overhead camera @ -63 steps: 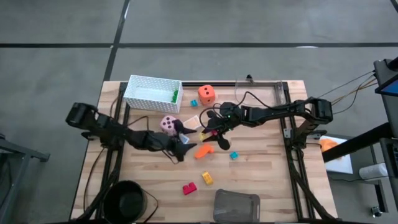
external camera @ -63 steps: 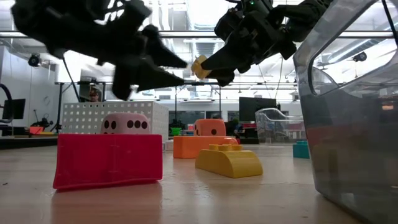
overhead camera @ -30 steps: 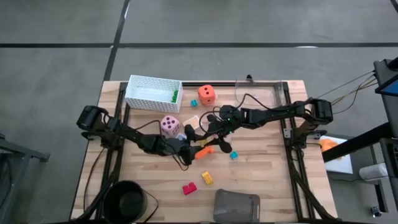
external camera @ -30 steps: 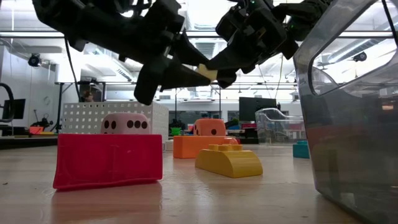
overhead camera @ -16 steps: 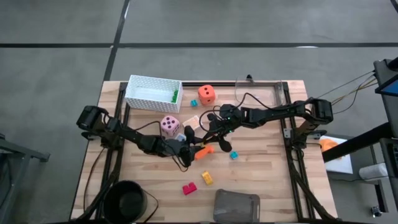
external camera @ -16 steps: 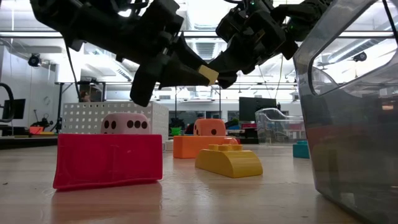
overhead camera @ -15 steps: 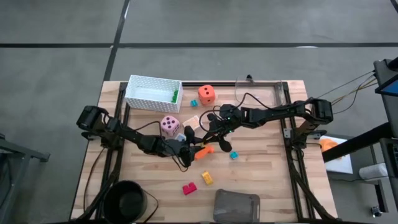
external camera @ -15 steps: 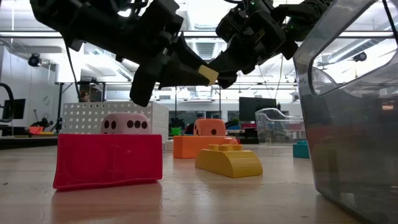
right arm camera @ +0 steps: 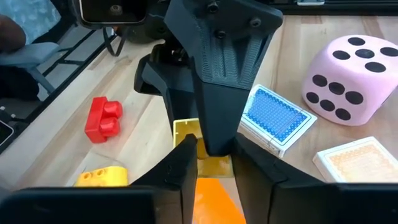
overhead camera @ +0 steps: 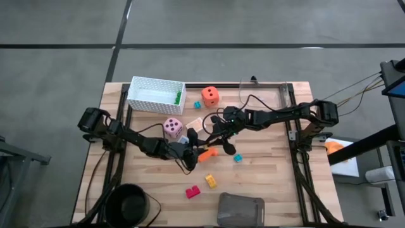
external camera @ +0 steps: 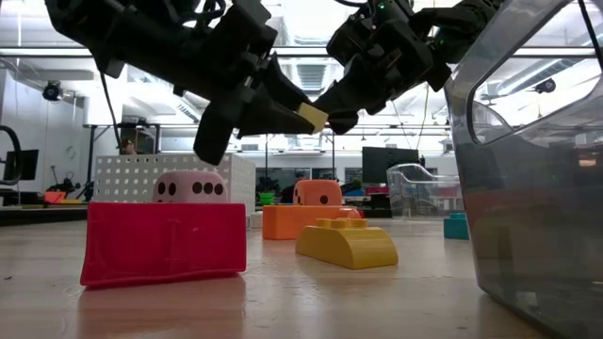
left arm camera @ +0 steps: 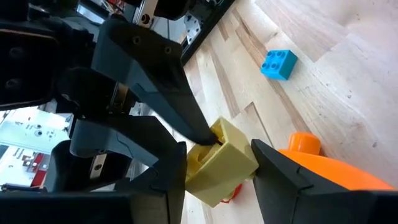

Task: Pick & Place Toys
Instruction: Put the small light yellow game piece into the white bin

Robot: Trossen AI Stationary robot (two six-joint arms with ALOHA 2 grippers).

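Above the middle of the table, my two grippers meet on one small yellow brick (external camera: 313, 117), which hangs in the air over the orange brick (overhead camera: 207, 153). My left gripper (left arm camera: 217, 180) comes from the table's left and is shut on the brick. My right gripper (right arm camera: 214, 171) comes from the right and is also shut on it. On the table lie a pink die (overhead camera: 172, 127), an orange die (overhead camera: 210, 96), a blue card (right arm camera: 273, 118), a peach card (right arm camera: 357, 162), a red brick (overhead camera: 192, 192), a second yellow brick (overhead camera: 211, 181) and a teal brick (overhead camera: 238, 158). My left gripper pinches the yellow brick's two opposite sides (left arm camera: 239, 165) between its two fingers, coming slantwise down from the table's left. The brick is clear of the table. My right gripper has its fingertips (left arm camera: 202, 132) on the brick's other end (left arm camera: 214, 134), slanting down from the table's right.
A white perforated basket (overhead camera: 155, 94) stands at the far left with a green piece inside. A grey tray (overhead camera: 240, 210) sits at the near edge, and a black bowl (overhead camera: 131, 204) at the near left. A second teal brick (overhead camera: 197, 104) lies near the orange die.
My left gripper's fingers have closed in on the yellow brick that my right gripper holds up. My left arm has moved in a little to the right, and the brick has kept its height above the table.
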